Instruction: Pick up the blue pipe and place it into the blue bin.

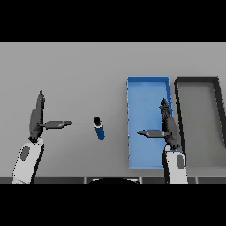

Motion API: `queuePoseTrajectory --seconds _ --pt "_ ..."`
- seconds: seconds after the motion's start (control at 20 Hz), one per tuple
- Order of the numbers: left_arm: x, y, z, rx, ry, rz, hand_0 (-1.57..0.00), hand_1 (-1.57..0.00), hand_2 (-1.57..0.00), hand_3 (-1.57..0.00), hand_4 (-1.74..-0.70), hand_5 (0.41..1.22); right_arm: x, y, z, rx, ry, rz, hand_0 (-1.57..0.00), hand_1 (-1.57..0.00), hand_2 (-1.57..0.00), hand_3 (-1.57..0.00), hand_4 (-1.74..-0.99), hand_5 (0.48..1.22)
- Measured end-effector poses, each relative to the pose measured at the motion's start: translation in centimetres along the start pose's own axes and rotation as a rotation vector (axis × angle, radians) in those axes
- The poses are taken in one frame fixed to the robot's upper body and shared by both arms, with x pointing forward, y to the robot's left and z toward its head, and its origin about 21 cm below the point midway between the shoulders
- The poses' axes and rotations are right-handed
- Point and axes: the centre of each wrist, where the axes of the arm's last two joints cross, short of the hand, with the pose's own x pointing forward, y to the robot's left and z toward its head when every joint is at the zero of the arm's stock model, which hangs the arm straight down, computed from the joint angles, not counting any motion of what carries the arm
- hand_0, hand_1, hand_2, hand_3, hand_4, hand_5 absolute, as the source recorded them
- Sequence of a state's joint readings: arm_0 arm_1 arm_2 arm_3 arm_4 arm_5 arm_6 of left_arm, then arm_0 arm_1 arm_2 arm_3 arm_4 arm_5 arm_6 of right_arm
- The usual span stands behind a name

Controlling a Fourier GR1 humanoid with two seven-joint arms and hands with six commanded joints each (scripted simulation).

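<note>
The blue pipe [99,129], short with a dark top end, lies on the grey table between my two hands. The blue bin [142,95] stands to its right, a long open tray. My left hand [36,119] is at the left of the pipe, well apart from it, fingers straight and thumb pointing toward the pipe. My right hand [169,127] hovers over the bin's right side, fingers straight, thumb stretched to the left. Neither hand holds anything.
A dark grey bin [199,80] stands right beside the blue bin at the far right. Bare grey table stretches behind and to the left of the pipe.
</note>
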State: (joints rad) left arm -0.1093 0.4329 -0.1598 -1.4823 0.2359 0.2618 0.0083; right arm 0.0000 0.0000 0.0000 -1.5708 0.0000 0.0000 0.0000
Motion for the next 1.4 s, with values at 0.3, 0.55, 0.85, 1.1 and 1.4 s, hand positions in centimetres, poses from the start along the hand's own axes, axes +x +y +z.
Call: queuePoseTrajectory --seconds 0.3,0.55,0.85,1.1,1.4 --pt "-0.4 0.6 0.3 0.004 -0.011 0.001 0.00 0.00 0.00 0.00 -1.07 0.591 0.0 0.4 0.5 0.003 -0.013 -0.004 0.00 0.00 0.00 0.00 -1.225 0.617" --pt "1.1 4.2 -0.2 -0.384 -0.053 -0.149 0.00 0.00 0.00 0.00 -1.08 0.591 1.3 0.1 2.1 0.140 -0.099 0.226 0.00 0.00 0.00 0.00 -1.215 0.618" --pt "0.8 4.0 1.1 -0.513 -0.090 -0.139 0.00 0.00 0.00 0.00 -1.10 0.583 1.3 0.2 2.5 0.126 -0.064 0.276 0.00 0.00 0.00 0.00 -1.187 0.600" --pt "1.3 1.7 2.7 -0.709 -0.081 -0.120 0.00 0.00 0.00 0.00 -1.14 0.503 1.4 0.4 2.2 0.147 -0.095 0.279 0.00 0.00 0.00 0.00 -1.208 0.611" --pt "0.8 -3.5 4.5 -0.815 -0.091 -0.146 0.00 0.00 0.00 0.00 -1.19 0.466 1.5 0.5 3.0 0.141 -0.092 0.279 0.00 0.00 0.00 0.00 -1.223 0.619"
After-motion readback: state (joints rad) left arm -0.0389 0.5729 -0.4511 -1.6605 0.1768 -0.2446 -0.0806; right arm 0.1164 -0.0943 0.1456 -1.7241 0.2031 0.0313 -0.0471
